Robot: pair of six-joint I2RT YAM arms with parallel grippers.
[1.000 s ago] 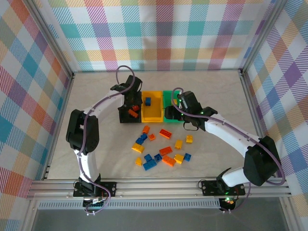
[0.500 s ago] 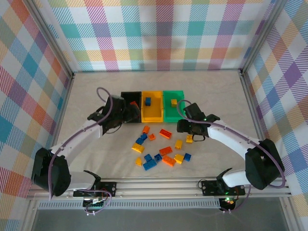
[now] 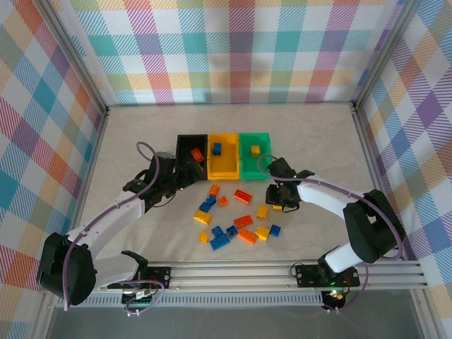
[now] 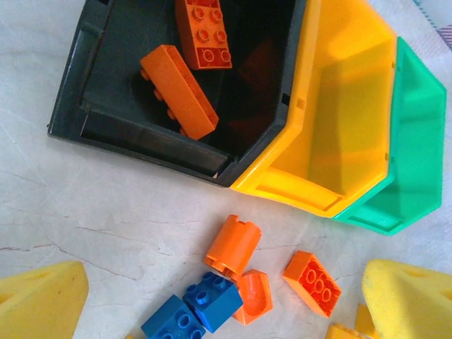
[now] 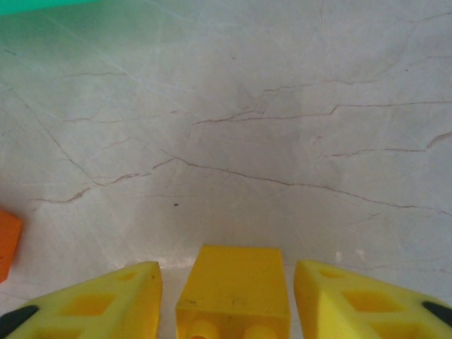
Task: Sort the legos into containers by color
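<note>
1. Right end effector (image 5: 227, 282) is low over the table (image 5: 282, 106), fingers either side of a yellow brick (image 5: 232, 296). A second ago it was up at the green bin (image 3: 254, 166). Jaws have been narrowing and thin gaps still show on both sides, so can't tell if it's clamped yet.
2. Left end effector (image 4: 224, 275) has jaws spread wide and nothing between them. It has pulled back from over the black bin (image 4: 85, 113) to just in front of it.
3. What that means: both drops look done and both arms are on to the next pick.
4. Sorted so far: two orange bricks (image 4: 178, 92) in the black bin, one blue brick (image 3: 217, 149) in the yellow bin (image 3: 224, 169), one small yellow piece (image 3: 255, 150) in the green bin.
5. Most legos are still in the loose pile (image 3: 236, 222) between the arms, so it's early in the task.
6. Closest to the left jaws are an orange round piece (image 4: 233, 247) and a blue brick (image 4: 212, 300).
7. Hard to see:
   - The right wrist frame cuts off the yellow brick's lower half and the finger contact faces.
   - An orange scrap (image 5: 7, 240) is clipped at that view's left edge.
   - From the top, the right arm covers its target brick.
   - Pile bricks overlap, so the count is unclear.
</note>
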